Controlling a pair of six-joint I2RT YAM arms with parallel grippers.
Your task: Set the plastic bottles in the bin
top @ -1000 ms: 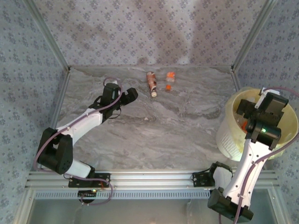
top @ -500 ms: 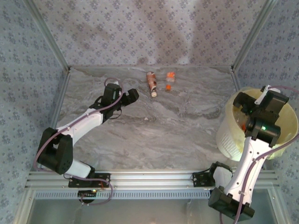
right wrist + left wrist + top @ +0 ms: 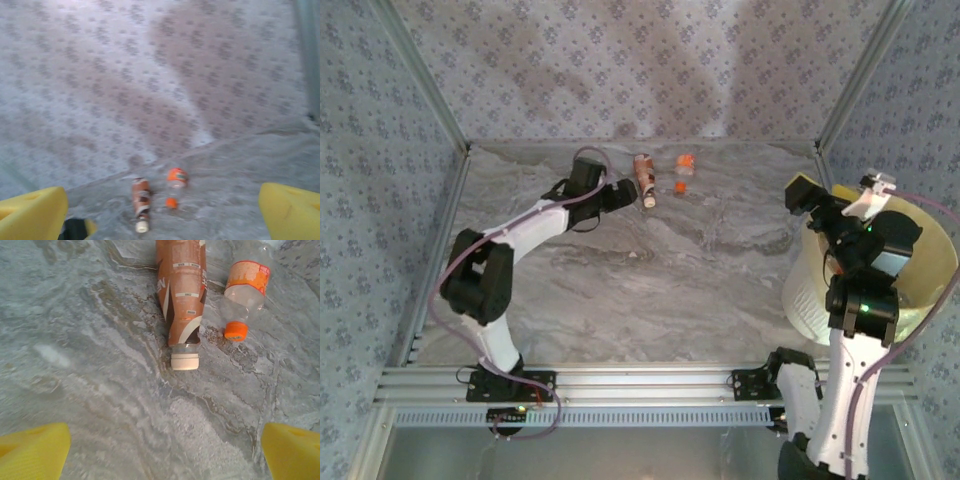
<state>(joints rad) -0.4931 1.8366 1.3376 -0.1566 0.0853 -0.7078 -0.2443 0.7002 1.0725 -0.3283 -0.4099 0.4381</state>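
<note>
Up at the top centre of the overhead view, two plastic bottles lie on the grey marble-patterned table [image 3: 720, 270], close to the far patterned wall [image 3: 620, 70]. One is a brown-and-white labelled bottle with a white cap [image 3: 644, 178]. Just to its right, not touching, is a smaller clear bottle with an orange label and orange cap [image 3: 682, 172]. The left gripper [image 3: 623, 193] sits right beside the brown bottle's cap end, just left of it, arm stretched across the upper left of the frame. In the left wrist view the jaws stand wide apart, yellow fingertips [image 3: 32, 450] in the bottom corners and only bare table between them; the brown bottle [image 3: 182, 300] lies at top centre, cap towards the camera, and the orange-capped one [image 3: 243, 295] is at upper right. At the right edge of the overhead view, the large round white bin with a pale yellow bag liner [image 3: 802, 300] stands well apart from both bottles, and the right gripper [image 3: 807, 195] is up by its upper-left rim. In the right wrist view its yellow pads [image 3: 32, 212] are spread to both lower corners, nothing held, and low in the frame lie the brown bottle [image 3: 141, 197] and the orange one [image 3: 175, 186].
</note>
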